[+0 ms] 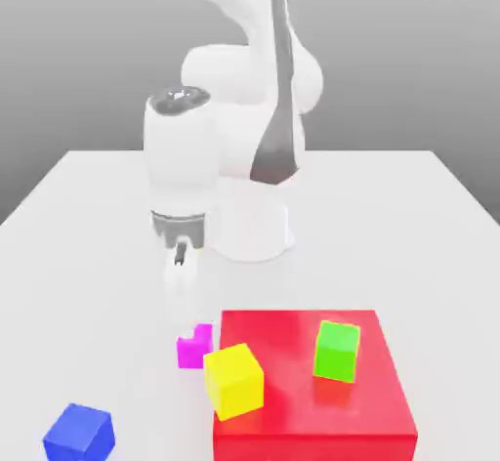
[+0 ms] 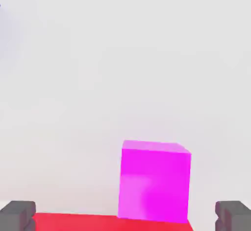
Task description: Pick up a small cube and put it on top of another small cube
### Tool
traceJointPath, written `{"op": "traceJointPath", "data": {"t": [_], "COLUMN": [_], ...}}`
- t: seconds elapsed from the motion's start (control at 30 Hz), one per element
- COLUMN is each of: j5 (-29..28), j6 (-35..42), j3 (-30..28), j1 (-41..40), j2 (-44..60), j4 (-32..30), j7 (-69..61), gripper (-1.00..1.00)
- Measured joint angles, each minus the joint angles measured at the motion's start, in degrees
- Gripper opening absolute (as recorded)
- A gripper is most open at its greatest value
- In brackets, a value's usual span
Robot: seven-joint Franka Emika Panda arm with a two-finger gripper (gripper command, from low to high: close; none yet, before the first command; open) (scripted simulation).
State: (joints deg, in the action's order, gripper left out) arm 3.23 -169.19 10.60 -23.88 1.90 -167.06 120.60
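**Gripper spread over the magenta cube, nothing pinched**

Exterior view, read left to right. Blue cube point(image 1: 80, 435): on the pale table point(image 1: 98, 283), near the front, turned at an angle, well apart from the others.

Gripper point(image 1: 184, 327): pointing down, its lower end overlapping the upper part of the magenta cube point(image 1: 195, 350) in this view. Arm point(image 1: 239, 107) rises behind, white with grey parts.

Magenta cube: smallest of the cubes, on the table just beside the left side of the red slab point(image 1: 308, 415). Hand view: fingers point(image 2: 17, 216) wide apart at opposite edges of the frame; the magenta cube lies between their lines, with room on both sides and neither finger touching it. Part of the slab shows close by the cube.

Yellow cube point(image 1: 234, 381): at the slab's left edge, tilted, jutting past that edge in view. Exact support cannot be told.

Red slab: low and broad, flat on the table. Green cube point(image 1: 337, 352): on top of the slab, toward its right side, slightly turned, apart from the yellow cube.
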Motion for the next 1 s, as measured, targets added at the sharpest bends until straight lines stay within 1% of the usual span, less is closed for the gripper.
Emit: {"op": "traceJointPath", "data": {"t": [0.1,0.2,0.23,0.43,0.47,0.57,0.63,0.73,0.87,1.0], "j5": [-1.28,-2.27,-2.35,-2.31,-2.13,0.65,1.92,-1.12,-4.95,-6.22], "j6": [-4.97,-9.99,-10.89,-11.46,-10.86,-6.78,-3.48,1.41,6.24,10.61], "j3": [-1.62,-7.99,-9.27,-9.87,-9.0,-4.63,-3.79,-3.94,-5.15,-5.87], "j1": [1.33,7.55,8.84,9.47,8.62,4.92,4.44,3.81,3.71,2.55], "j2": [6.16,12.19,13.28,13.82,13.11,8.2,4.2,-1.87,-0.69,2.57], "j4": [0.97,1.99,2.17,2.27,2.16,1.34,0.62,-0.57,4.76,11.75], "j7": [1.07,2.01,2.13,2.16,1.95,-0.2,-1.07,1.29,4.18,5.19], "gripper": [0.0,0.0,-1.0,-1.0,-1.0,-1.0,-1.0,-1.0,-1.0,-1.0]}}
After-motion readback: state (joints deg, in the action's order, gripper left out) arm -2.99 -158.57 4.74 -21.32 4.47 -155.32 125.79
